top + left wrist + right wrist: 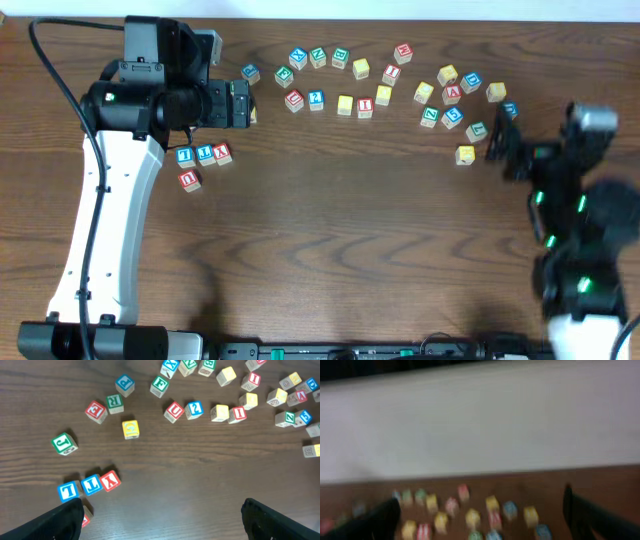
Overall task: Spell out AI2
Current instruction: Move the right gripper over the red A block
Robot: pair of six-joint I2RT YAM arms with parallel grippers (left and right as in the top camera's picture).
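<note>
Many coloured letter blocks lie scattered along the far side of the table (330, 250). A blue block marked 2 (316, 99) (194, 409) lies next to a red U block (174, 411). A red I block (365, 106) (237, 414) lies right of it. A short row of two blue blocks and a red one (204, 153) (91, 484) sits at the left, with a red block (190, 180) just in front. My left gripper (243, 104) (162, 512) is open and empty above the wood. My right gripper (497, 142) (480, 510) is open and empty; its view is blurred.
A green J block (64, 443) and a yellow block (130, 429) lie apart from the rest at the left. A cluster of yellow, red, blue and green blocks (452, 95) lies near the right gripper. A yellow block (465, 154) sits just left of it.
</note>
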